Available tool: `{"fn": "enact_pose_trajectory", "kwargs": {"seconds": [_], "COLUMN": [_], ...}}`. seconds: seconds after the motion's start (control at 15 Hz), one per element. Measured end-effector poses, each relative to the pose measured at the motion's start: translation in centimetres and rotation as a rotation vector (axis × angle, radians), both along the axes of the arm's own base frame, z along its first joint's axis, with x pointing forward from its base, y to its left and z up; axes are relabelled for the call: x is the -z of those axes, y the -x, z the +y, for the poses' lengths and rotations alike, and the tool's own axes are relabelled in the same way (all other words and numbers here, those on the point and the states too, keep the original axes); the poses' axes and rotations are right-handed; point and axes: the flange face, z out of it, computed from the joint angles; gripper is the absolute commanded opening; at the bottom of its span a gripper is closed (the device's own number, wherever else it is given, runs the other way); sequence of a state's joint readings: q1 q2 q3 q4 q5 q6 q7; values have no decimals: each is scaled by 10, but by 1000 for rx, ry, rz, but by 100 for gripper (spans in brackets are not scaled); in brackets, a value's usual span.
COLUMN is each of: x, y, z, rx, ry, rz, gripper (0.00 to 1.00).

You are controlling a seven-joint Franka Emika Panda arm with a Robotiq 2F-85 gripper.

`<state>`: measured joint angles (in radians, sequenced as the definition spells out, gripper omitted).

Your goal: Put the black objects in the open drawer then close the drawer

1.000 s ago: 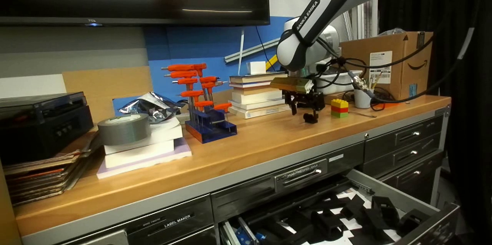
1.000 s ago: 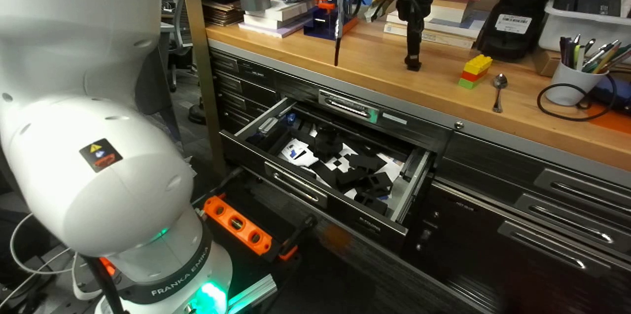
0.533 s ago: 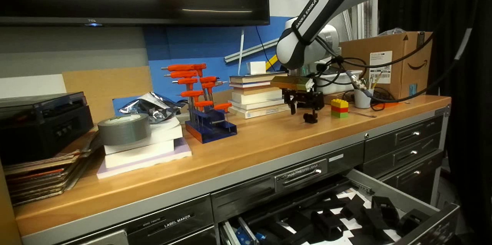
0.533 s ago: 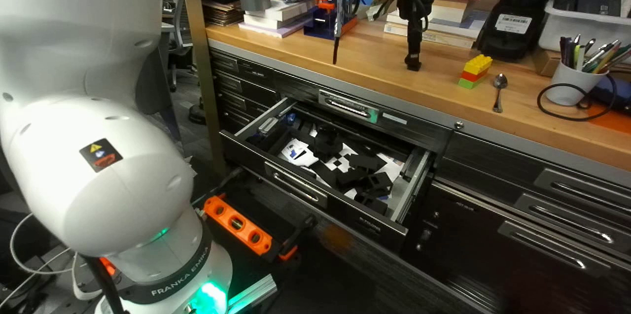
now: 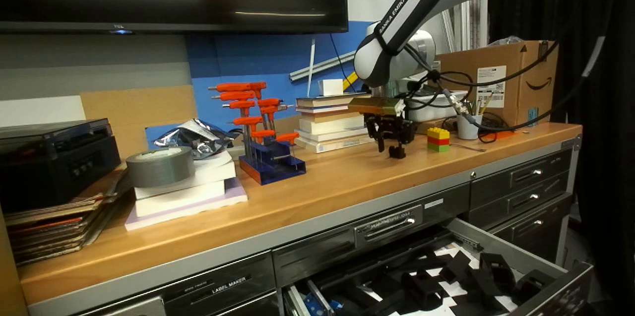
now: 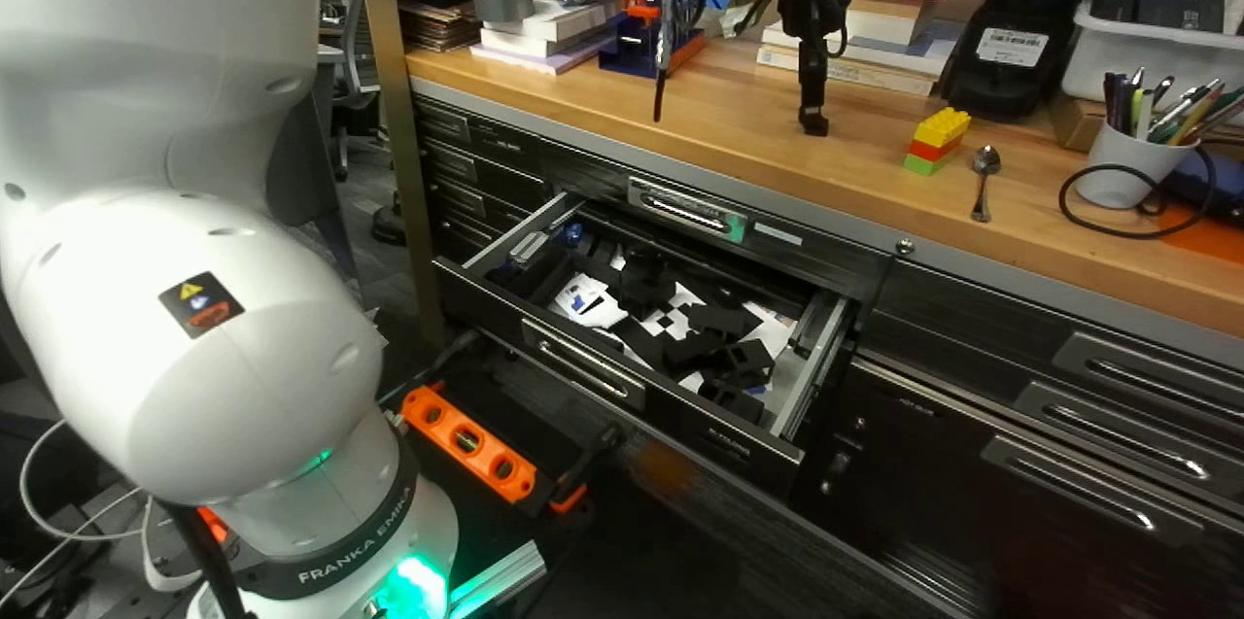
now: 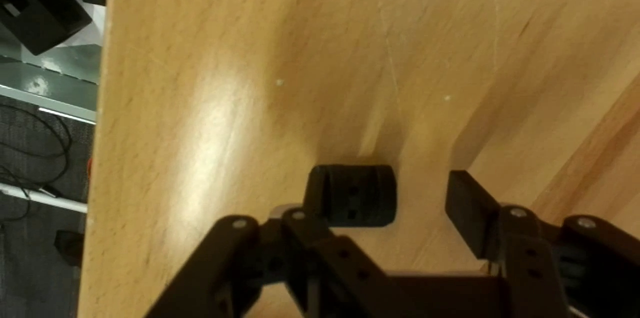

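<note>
The pincer [image 7: 386,198] points down at the bench [image 6: 729,104], low over the wood, and it is unclenched: in the wrist view its two fingers [image 7: 470,208] stand apart. Between them sits a small black piece [image 7: 361,195], with bare wood showing on the side of the finger farther from the bench's front edge. The piece lies right up by the finger nearer that edge (whether the two actually touch, one cannot tell). It is set back from the front edge, and toward the rear edge a stack of books [image 5: 331,136] shows in both exterior views.

Below the front edge the drawer [image 6: 680,415] is pulled out, other black pieces [image 6: 721,320] scattered over its black-and-white bottom. Toward the bench's right end, seen from the front, stand some toy bricks [image 6: 938,141] (yellow over red over green), then a spoon [image 6: 986,159] and a white cup [image 6: 1127,141] full of pens [image 6: 1166,109]. Toward the left end come a blue rack [image 5: 287,169] of red-handled tools [image 5: 240,95] and a roll of grey tape [image 5: 158,174] resting on a lower pile of books [image 5: 183,200].
</note>
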<state>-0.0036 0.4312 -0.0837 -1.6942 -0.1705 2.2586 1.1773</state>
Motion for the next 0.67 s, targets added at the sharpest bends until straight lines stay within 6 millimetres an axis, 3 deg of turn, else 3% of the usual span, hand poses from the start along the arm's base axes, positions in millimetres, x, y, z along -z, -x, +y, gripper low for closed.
{"fn": "enact_pose_trajectory", "kwargs": {"seconds": [0.27, 0.67], "x": [-3, -5], "y": [-1, 1], "z": [1, 3], "rx": [-10, -23], "ry": [2, 3], "rz": [6, 20], "gripper": [14, 17]}}
